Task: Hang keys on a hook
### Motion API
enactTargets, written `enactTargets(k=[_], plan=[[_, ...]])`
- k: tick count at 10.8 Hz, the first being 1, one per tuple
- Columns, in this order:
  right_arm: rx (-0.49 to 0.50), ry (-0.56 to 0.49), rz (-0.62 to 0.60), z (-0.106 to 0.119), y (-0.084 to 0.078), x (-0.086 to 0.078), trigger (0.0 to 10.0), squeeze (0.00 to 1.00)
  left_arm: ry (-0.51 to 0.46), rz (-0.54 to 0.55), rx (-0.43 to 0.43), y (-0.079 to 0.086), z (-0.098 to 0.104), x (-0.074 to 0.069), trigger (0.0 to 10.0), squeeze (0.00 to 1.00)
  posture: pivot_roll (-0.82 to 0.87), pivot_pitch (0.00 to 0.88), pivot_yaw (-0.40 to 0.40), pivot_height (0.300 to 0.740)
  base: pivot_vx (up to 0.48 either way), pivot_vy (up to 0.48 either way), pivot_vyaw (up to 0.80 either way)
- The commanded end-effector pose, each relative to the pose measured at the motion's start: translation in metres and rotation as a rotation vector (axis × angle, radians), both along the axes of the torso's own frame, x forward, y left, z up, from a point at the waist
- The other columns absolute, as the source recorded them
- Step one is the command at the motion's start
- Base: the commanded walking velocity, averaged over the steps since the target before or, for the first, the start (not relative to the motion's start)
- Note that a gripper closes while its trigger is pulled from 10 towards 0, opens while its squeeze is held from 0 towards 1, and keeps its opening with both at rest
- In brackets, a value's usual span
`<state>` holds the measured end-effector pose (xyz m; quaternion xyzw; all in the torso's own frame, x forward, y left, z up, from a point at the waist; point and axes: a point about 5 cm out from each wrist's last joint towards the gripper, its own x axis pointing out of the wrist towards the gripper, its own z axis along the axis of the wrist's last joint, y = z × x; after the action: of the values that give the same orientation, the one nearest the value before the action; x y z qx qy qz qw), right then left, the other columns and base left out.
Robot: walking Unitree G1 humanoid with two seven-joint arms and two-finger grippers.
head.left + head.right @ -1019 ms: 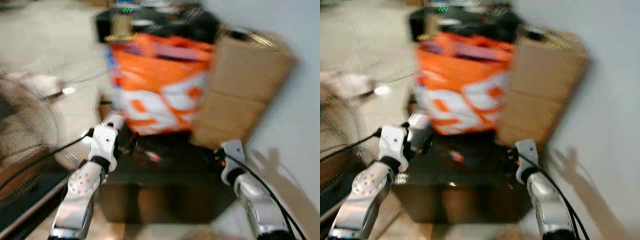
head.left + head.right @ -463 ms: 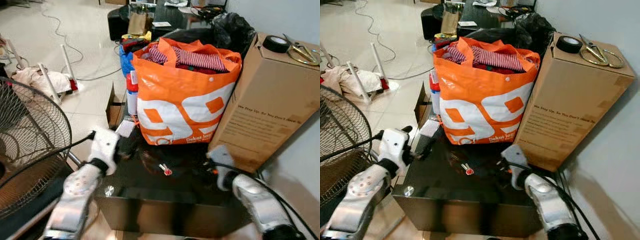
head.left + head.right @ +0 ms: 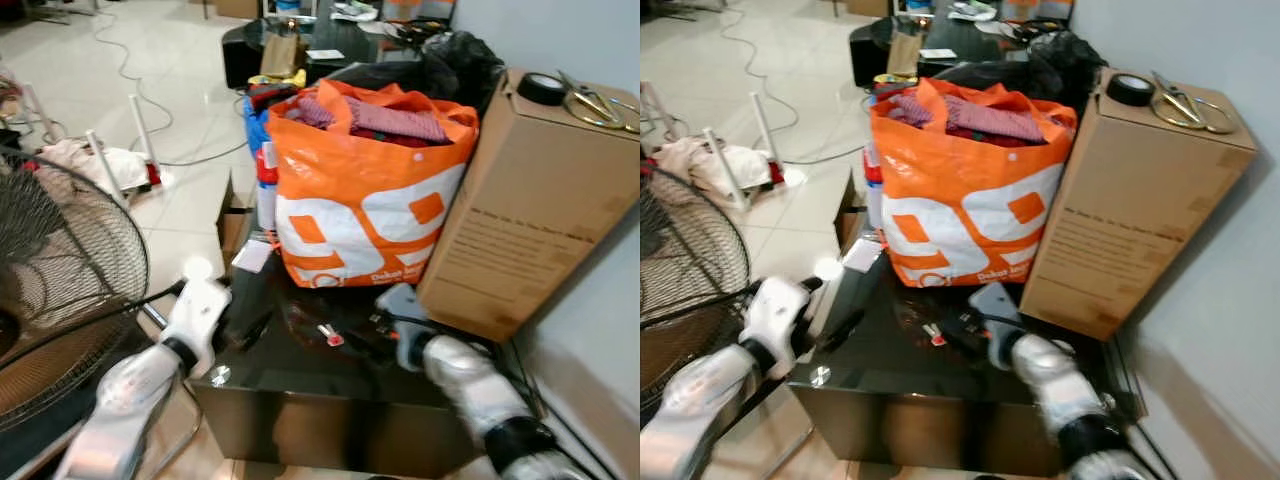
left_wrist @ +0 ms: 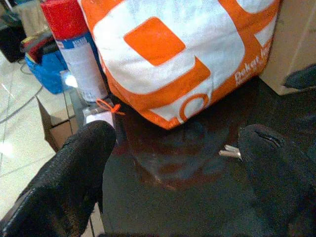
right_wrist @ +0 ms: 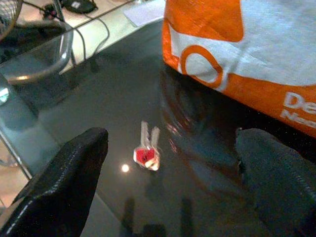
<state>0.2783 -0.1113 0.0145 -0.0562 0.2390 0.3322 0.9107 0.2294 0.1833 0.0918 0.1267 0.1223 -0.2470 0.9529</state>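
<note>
A small bunch of silver keys with a red tag (image 5: 147, 150) is lying flat on the dark glossy glass counter (image 3: 300, 375), just in front of a large orange and white shopping bag stuffed with clothes (image 3: 365, 190). The right claw (image 5: 173, 163) is hovering low over the counter with its two black fingers (image 5: 64, 182) spread wide, and the keys are sitting between them, untouched. In the head views this claw (image 3: 965, 325) is reaching in from the right, close beside the keys (image 3: 933, 335).

The left claw (image 4: 173, 163) is also spreading its fingers wide, holding nothing, and pointing across the counter toward the bag; the keys (image 4: 228, 151) are peeking out just beside one of its fingertips (image 4: 269, 163). A red-capped white spray can (image 4: 74, 49) is standing upright against the bag's side.

A tall brown cardboard box (image 3: 535, 200) is standing to the right of the bag, touching it, with a black roll of tape (image 3: 541, 88) and a pair of scissors (image 3: 600, 100) resting on top. A round wire-grille fan (image 3: 60, 280) is standing on the floor at the robot's left.
</note>
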Motion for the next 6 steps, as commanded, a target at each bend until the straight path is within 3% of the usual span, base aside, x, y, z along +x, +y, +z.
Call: enactTargets(k=[1,3,6], plan=[[-0.002,-0.009,-0.02,0.001,-0.002,0.003,10.0,0.0,-0.012,-0.009,-0.005,0.0,0.006,-0.001,10.0,0.18,0.0,0.005,-0.046,0.74,0.0,0.0,0.0],[0.028,0.02,-0.056,-0.01,0.016,0.002,10.0,0.0,0.038,-0.093,0.043,0.004,0.011,-0.02,10.0,0.18,0.04,0.086,-0.034,0.74,0.0,0.0,0.0],[0.012,0.063,-0.079,-0.02,0.04,-0.004,10.0,0.0,0.1,-0.109,0.086,0.015,0.015,-0.041,10.0,0.18,0.09,0.156,-0.026,0.74,0.0,0.0,0.0]])
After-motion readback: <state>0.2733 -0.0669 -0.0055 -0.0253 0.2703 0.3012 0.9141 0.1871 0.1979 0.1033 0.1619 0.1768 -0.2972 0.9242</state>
